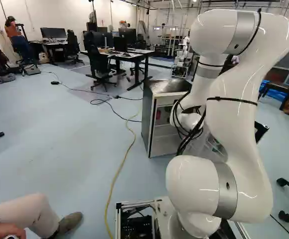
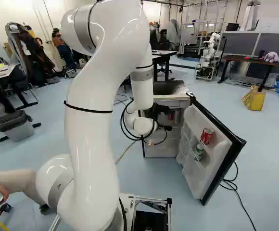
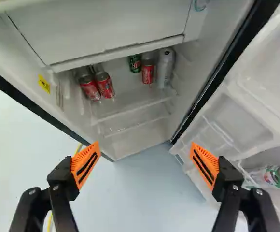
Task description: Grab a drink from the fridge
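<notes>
My gripper (image 2: pixel 155 113) is in front of the open fridge (image 2: pixel 163 150), its fingertips not clear in that view. In the wrist view the gripper (image 3: pixel 145 153) stands open, nothing between its orange pads. Ahead of it, inside the fridge (image 3: pixel 133 131), two red cans (image 3: pixel 97 86) stand side by side on a shelf. Another red can (image 3: pixel 147 72) stands between a green can (image 3: pixel 135 63) and a tall pale can or bottle (image 3: pixel 166 66). The opened door (image 2: pixel 213 161) holds a red can (image 2: pixel 207 136) and a green-labelled bottle (image 3: pixel 276 176).
The fridge door sticks out toward the base at the right of my arm. A yellow cable (image 1: pixel 121 167) runs along the floor to the left, and black cables (image 1: pixel 104 101) lie beyond it. Desks and chairs (image 1: pixel 100 69) stand farther back; another robot (image 2: pixel 208 55) is behind the fridge.
</notes>
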